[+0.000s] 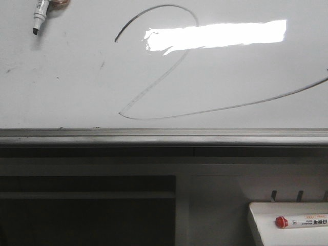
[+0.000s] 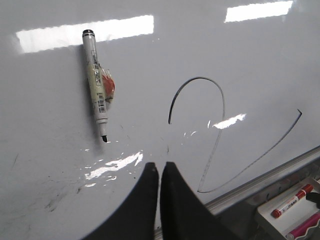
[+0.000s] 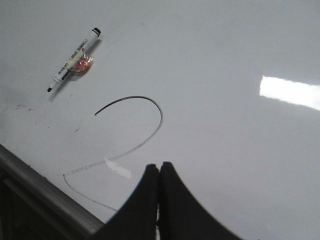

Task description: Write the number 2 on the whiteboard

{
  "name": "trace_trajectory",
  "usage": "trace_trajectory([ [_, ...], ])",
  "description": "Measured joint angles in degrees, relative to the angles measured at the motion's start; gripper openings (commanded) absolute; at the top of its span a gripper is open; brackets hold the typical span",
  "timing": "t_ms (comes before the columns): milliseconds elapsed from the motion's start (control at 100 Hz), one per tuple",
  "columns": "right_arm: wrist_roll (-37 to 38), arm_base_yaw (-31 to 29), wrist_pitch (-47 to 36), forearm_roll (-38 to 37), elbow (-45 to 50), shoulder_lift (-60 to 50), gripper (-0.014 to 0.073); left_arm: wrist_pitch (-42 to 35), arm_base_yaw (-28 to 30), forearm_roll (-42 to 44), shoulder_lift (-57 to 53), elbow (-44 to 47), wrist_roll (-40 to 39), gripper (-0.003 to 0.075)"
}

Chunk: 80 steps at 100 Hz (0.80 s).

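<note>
Judging from the front view, the writing looks finished: the number 2 (image 1: pixel 159 77) sits complete across the middle of the whiteboard (image 1: pixel 61 92), its arch at the top, a long diagonal dropping to the lower left, and a sweeping base stroke running off toward the right edge. A black marker (image 1: pixel 40 14) rests uncapped on the board at the upper left, well apart from the figure, while a red-capped marker (image 1: pixel 302 221) lies in a white tray (image 1: pixel 259 218) below the grey rail (image 1: pixel 164 136). Neither arm shows here.

From the left wrist, the left pincer (image 2: pixel 160 172) has its dark fingers pressed together and empty, just beside the figure's lower part. The line is thin and dark grey, fainter along the diagonal.

From the right wrist, the right pincer (image 3: pixel 159 175) is likewise closed on nothing, near the base stroke. To end well, I would draw both arms straight off the board, so no finger smears the fresh ink.
</note>
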Motion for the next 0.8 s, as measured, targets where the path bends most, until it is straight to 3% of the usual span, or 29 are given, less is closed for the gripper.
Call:
trace_trajectory([
  [320, 0.00, 0.00, -0.11, 0.00, 0.00, 0.00, -0.0060, -0.64, -0.37, 0.16, -5.18, 3.20, 0.00, -0.0020],
  [480, 0.00, 0.00, -0.18, 0.00, 0.00, 0.00, -0.0060, -6.23, 0.88, 8.48, -11.92, 9.82, -1.44, -0.0020],
  [660, 0.00, 0.00, -0.18, 0.00, 0.00, 0.00, -0.0060, -8.57, 6.11, 27.13, -18.79, 19.23, -21.11, -0.0020],
  [800, 0.08, 0.00, -0.23, 0.00, 0.00, 0.00, -0.0060, -8.33, 9.89, 29.99, -21.76, 24.11, -27.54, -0.0020],
])
